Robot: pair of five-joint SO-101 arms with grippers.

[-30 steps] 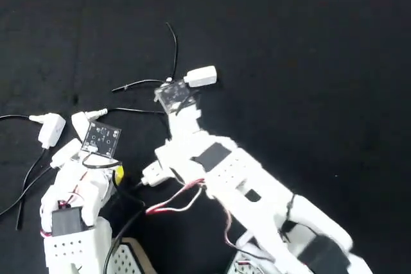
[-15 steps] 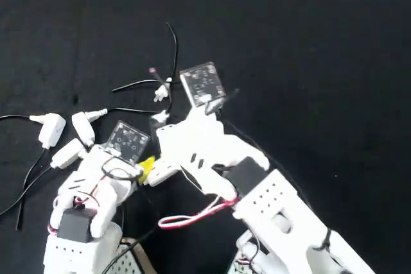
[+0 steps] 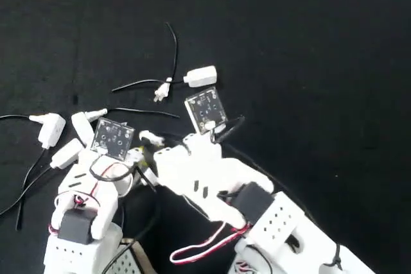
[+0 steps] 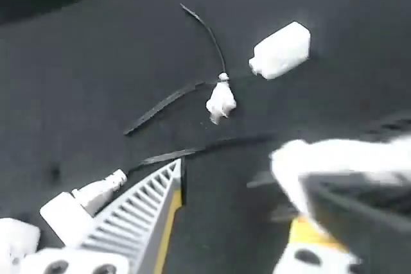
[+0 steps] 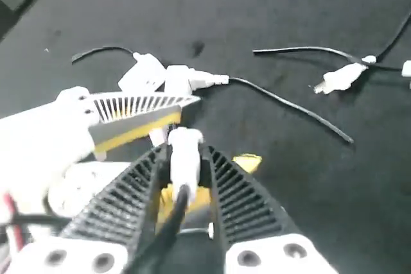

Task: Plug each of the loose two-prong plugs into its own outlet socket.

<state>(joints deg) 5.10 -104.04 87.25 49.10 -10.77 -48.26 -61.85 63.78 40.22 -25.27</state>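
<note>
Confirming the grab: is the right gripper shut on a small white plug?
Shut. On the right gripper, ribbed black fingers press both sides of the small white plug.

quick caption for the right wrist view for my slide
Right gripper clamped on a white plug over the black table, another loose plug lying beyond it.

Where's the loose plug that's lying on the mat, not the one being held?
In the high view, the loose plug lies on the black mat, left of centre, just left of the white block.
</note>
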